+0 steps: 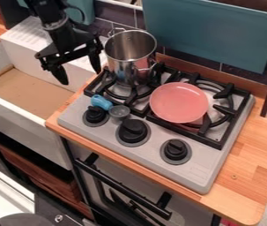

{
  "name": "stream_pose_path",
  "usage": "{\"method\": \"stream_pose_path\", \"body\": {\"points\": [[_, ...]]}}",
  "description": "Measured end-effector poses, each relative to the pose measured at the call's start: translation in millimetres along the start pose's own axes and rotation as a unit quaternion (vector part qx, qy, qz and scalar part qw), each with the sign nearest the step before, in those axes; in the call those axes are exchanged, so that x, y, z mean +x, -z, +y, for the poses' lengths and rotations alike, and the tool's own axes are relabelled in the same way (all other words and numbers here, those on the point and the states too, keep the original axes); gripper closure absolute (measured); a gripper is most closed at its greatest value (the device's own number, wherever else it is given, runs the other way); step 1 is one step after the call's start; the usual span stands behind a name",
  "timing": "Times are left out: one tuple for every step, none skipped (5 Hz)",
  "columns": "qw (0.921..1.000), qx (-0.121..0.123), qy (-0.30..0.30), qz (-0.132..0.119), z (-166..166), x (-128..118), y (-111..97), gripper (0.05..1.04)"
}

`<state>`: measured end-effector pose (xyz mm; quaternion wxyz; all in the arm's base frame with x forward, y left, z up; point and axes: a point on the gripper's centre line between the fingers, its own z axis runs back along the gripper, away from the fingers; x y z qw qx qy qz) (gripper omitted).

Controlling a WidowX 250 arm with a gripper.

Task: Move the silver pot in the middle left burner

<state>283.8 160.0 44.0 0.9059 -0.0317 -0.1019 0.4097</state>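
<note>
We see the black arm come down from the top left, with its end effector hanging over the sink, left of the silver pot. Its two fingers are spread wide open, tips down, and hold nothing. The silver pot stands upright at the back left of the stove. We see its shiny inside wall, but we cannot tell what is at the bottom. A pink plate sits on the right side.

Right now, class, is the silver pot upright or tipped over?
Upright: the pot stands on the stove with its open mouth facing up.
</note>
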Motion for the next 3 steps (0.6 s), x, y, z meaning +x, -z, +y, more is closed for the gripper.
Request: {"method": "stream_pose_path", "body": {"points": [[0.9999,-0.002,-0.006,0.015,-4,-5,-1,0.087],[0.9995,0.004,-0.010,0.029,-17,-7,-17,0.087],[0.9996,0.006,-0.021,0.015,-38,-17,-23,0.087]]}}
